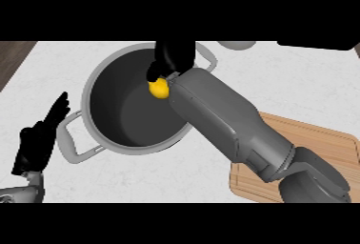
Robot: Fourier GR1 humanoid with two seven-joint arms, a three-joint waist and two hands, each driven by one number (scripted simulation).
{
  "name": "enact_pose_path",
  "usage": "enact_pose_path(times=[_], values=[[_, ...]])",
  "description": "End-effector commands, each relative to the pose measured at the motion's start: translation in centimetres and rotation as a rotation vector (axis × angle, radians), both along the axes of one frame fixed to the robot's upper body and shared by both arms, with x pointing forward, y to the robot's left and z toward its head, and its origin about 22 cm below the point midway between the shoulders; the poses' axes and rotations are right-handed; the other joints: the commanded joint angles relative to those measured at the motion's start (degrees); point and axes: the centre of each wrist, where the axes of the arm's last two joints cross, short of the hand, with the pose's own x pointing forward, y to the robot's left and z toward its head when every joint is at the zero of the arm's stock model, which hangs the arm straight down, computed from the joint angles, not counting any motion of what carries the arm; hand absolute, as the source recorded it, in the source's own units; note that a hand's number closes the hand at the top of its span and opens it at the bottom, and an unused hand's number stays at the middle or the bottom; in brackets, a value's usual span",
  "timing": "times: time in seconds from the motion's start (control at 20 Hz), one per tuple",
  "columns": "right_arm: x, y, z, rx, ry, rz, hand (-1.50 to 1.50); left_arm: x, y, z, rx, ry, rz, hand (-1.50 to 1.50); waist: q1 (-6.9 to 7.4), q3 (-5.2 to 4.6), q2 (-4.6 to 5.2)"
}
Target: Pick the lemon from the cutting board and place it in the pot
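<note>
Lemon: lemon, smooth yellow oval, over the pot's open mouth toward its 2 o'clock side, just under the right hand; long axis runs about 12 to 6 o'clock.
Right hand: right hand, black, reaches in over the pot's 1 o'clock rim; fingers curl down onto the lemon's top end and pinch it.
Right arm: grey, blocky forearm slants from 5 o'clock across the board's corner and the pot's right rim.
Pot: pot, round, dark matte inside, pale grey rim, loop handles at 7 and 1 o'clock; interior open to the lemon's left and below.
Board: board, light wood, rounded corners, at 4 o'clock of the pot, partly under the arm.
Left hand: left hand, at the left edge, fingers straight, holding nothing, apart from the pot's handle.
Counter: counter, white speckled; dark wood strip at the upper left edge.
</note>
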Motion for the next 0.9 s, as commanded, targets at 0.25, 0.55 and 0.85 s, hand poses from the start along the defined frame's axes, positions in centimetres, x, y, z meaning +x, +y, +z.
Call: enact_pose_path(times=[0.25,0.55,0.85], values=[[0.0,-0.3,-0.4,0.211,-0.179,0.071,-1.50,0.2,-0.1,0.8,0.015,-0.009,-0.010,0.00,0.49,0.09,-0.18],[-1.3,0.7,2.6,0.534,-0.329,0.071,-1.50,0.3,-1.2,-0.6,0.008,0.006,-0.004,0.00,-0.52,0.08,-0.52],[-1.8,0.0,1.0,0.630,-0.205,0.127,-1.50,-0.9,0.8,-0.7,0.002,0.024,0.047,0.00,-3.07,0.09,-1.21]])
